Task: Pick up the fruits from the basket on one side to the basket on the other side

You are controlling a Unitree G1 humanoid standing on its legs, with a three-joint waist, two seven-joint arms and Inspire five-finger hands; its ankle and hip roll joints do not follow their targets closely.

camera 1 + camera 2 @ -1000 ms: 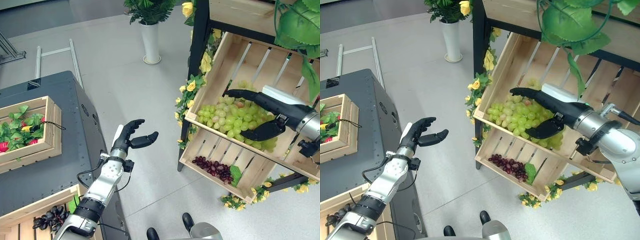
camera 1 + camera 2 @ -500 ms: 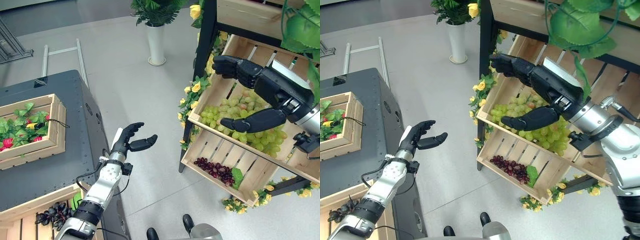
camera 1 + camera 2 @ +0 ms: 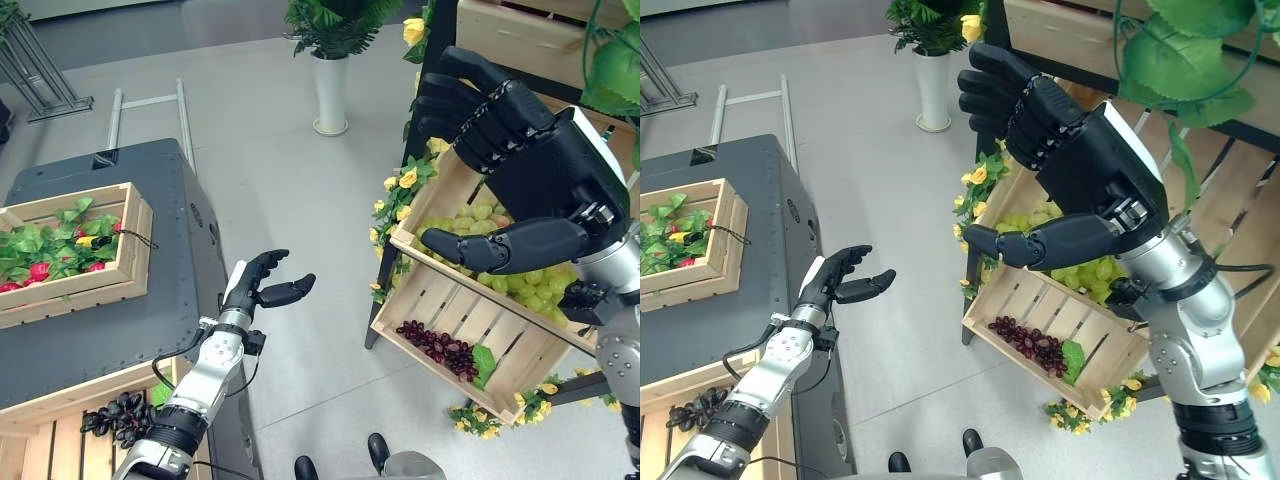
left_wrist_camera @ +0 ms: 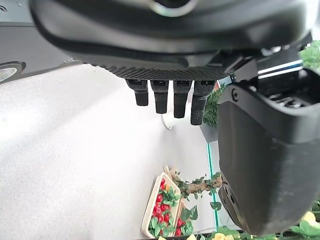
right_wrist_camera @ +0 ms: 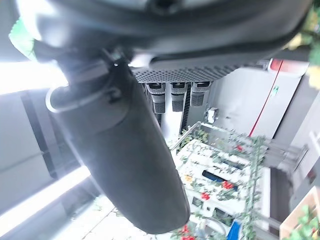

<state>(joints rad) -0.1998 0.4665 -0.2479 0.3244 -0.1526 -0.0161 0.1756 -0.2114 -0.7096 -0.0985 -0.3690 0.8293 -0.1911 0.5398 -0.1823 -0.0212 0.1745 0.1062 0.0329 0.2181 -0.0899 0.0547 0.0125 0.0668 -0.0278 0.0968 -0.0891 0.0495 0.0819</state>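
A tilted wooden crate (image 3: 440, 195) on the shelf to my right holds green grapes (image 3: 525, 285). In front of it my right hand (image 3: 540, 160) is raised, open, with straight fingers (image 5: 172, 97) and nothing in it. Dark grapes (image 3: 435, 340) lie in the crate (image 3: 420, 362) beneath. My left hand (image 3: 255, 287) hangs open and empty over the floor beside the grey table (image 3: 120, 330). On that table a crate (image 3: 75, 290) holds red fruit (image 3: 38, 270) among leaves. Another bunch of dark grapes (image 3: 120, 415) lies in a low crate (image 3: 60, 385) at the lower left.
The black shelf post (image 3: 425, 130) is decked with yellow flowers (image 3: 400, 180). A white vase with a plant (image 3: 332, 95) stands on the floor behind. A metal frame (image 3: 120, 100) lies past the table. Open floor runs between table and shelf.
My right hand has lifted out of the green grapes and risen toward the camera, empty. The view has shifted a little. My left hand has hardly moved.
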